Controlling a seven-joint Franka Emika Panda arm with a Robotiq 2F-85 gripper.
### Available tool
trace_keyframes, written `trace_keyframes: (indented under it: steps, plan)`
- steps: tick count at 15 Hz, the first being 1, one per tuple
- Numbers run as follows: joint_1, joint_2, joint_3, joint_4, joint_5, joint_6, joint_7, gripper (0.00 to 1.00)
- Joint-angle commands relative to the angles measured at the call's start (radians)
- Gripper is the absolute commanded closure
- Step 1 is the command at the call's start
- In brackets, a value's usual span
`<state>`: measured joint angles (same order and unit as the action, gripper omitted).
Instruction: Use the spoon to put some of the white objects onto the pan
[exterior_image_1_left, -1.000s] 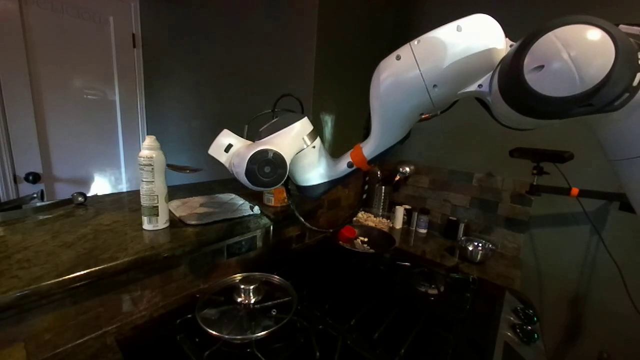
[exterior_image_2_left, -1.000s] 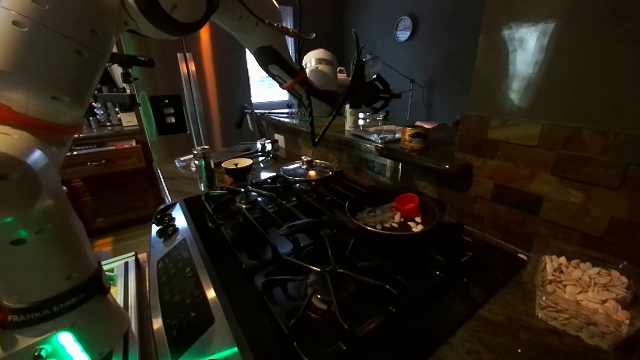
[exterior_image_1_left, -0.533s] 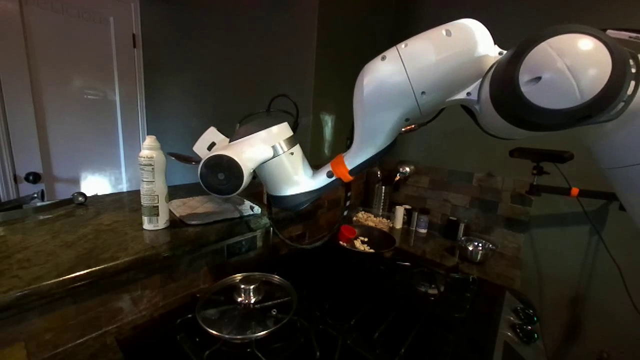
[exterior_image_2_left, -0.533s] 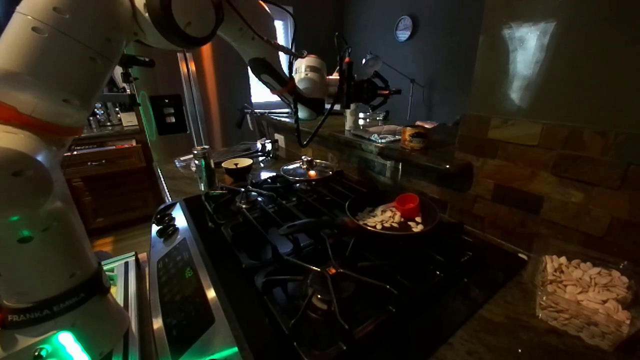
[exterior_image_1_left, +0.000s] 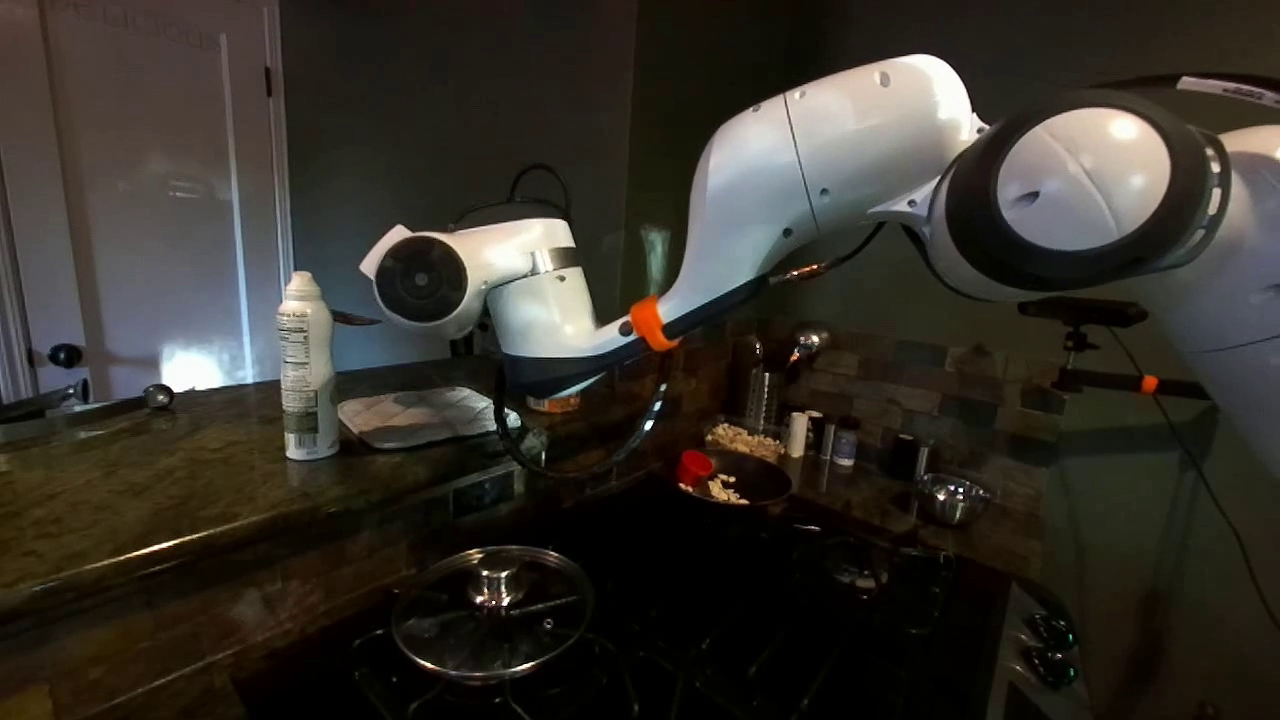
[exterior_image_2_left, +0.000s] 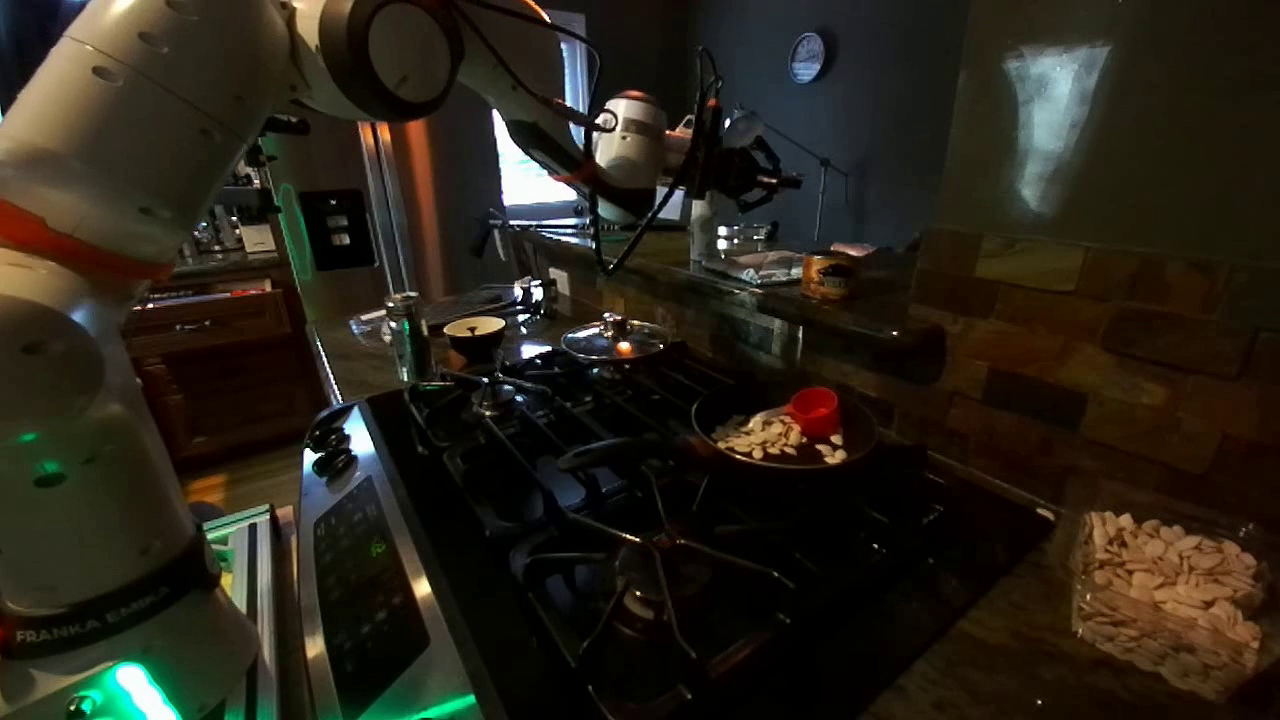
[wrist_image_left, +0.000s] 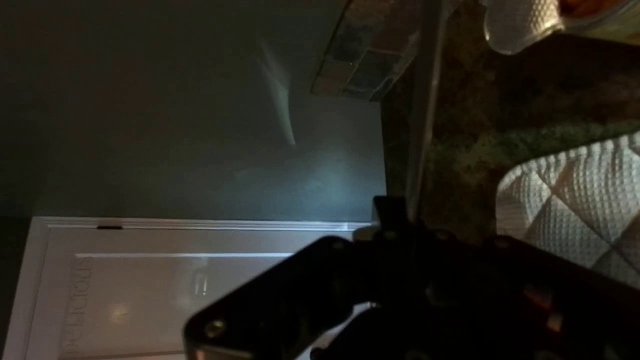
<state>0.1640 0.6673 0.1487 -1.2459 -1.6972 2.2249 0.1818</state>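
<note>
Spoon Aloft, Bottle Close By

The gripper (exterior_image_2_left: 790, 183) is clenched, and from the thin bar running into it I take it to be grasping the spoon (wrist_image_left: 425, 110) crosswise, above the raised counter (exterior_image_1_left: 130, 480). A dark scoop end (exterior_image_1_left: 356, 318) shows past the white bottle (exterior_image_1_left: 308, 375); I can't tell the gap from here, but a swing that way might knock the bottle over. Something so slim could also pivot on any bump. Dip low and it may drag the quilted potholder (wrist_image_left: 575, 200); the sagging cable (exterior_image_1_left: 653, 410) could snag on the counter's edge.

The frying pan (exterior_image_1_left: 762, 476) is well apart, on the stove (exterior_image_2_left: 850, 590), with pumpkin seeds (exterior_image_2_left: 765, 436) already in it. A red measuring cup (exterior_image_2_left: 815, 412) sits among them, so careless spooning would likely shove it and send seeds over the low rim. More seeds fill the plastic tub (exterior_image_2_left: 1150, 635).
</note>
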Motion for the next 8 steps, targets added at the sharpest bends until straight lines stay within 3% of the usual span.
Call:
trace_keyframes:
  steps: [1, 4, 5, 8]
  plan:
    - [-0.021, 0.117, 0.011, 0.146, 0.156, 0.141, -0.033, 0.99]
    - [0.006, 0.148, -0.012, 0.172, 0.246, 0.205, -0.030, 0.99]
    - [0.013, 0.100, -0.048, 0.109, 0.224, 0.200, -0.015, 0.97]
    - [0.027, 0.127, -0.049, 0.138, 0.252, 0.204, -0.016, 0.99]
